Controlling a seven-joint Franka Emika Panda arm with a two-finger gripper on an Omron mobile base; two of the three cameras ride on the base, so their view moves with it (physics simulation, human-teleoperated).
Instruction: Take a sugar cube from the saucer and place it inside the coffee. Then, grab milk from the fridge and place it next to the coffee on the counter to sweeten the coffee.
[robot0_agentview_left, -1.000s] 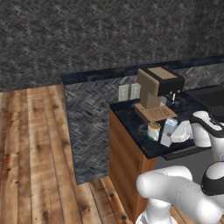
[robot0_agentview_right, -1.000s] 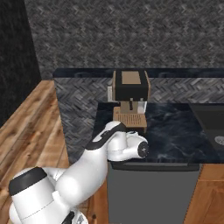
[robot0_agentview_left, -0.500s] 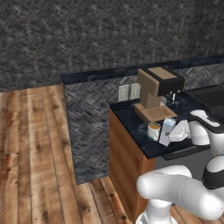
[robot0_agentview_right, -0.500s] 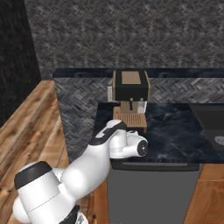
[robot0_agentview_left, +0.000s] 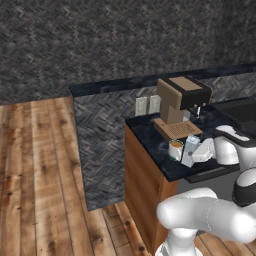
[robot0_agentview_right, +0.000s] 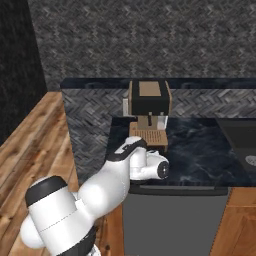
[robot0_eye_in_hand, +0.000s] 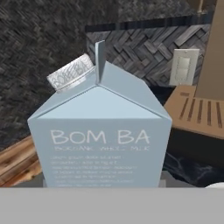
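While gripped, milk (robot0_eye_in_hand: 101, 140) sits between the claw's (robot0_agentview_left: 192, 154) fingers.

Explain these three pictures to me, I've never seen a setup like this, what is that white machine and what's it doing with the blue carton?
It is a white robot arm on a driving base in a simulated kitchen. Two pictures come from cameras behind the arm, left and right; the third looks out from its hand. On the dark counter stand a coffee machine and a mug of coffee. The tool is closed around a milk carton, right beside the mug. The hand picture shows the carton close up.
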